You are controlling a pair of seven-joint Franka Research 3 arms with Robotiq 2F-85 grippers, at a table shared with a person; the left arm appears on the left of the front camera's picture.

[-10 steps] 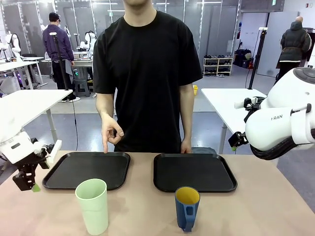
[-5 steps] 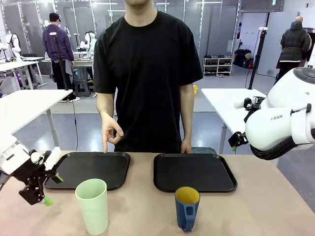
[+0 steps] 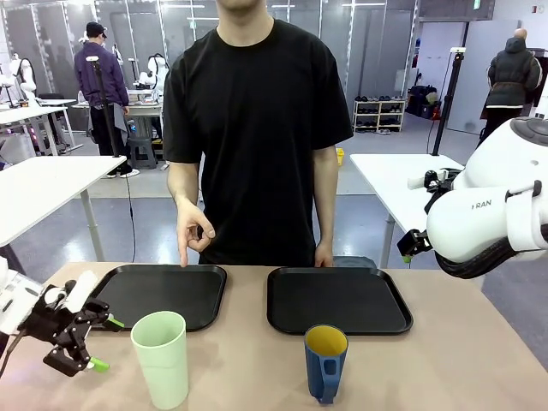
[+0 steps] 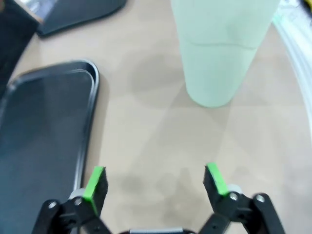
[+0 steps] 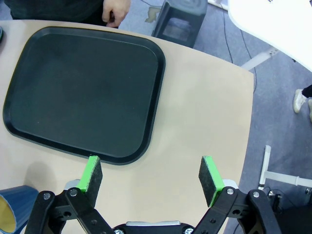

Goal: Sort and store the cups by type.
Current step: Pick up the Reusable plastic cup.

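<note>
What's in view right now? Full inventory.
tumbler: 1, pale mint green, upright, in front of left tray
mug: 1, dark blue, yellow inside, upright, in front of right tray
left tray: 1, black, far half of table
right tray: 1, black, beside left tray
table: 1, tan
person: 1, black T-shirt, far side
pointing hand: 1, above left tray's far edge
other hand: 1, by right tray's far edge
left gripper: 1, black, green pads, open, beside tumbler, apart
right gripper: 1, same colours, open, above table by right tray
</note>
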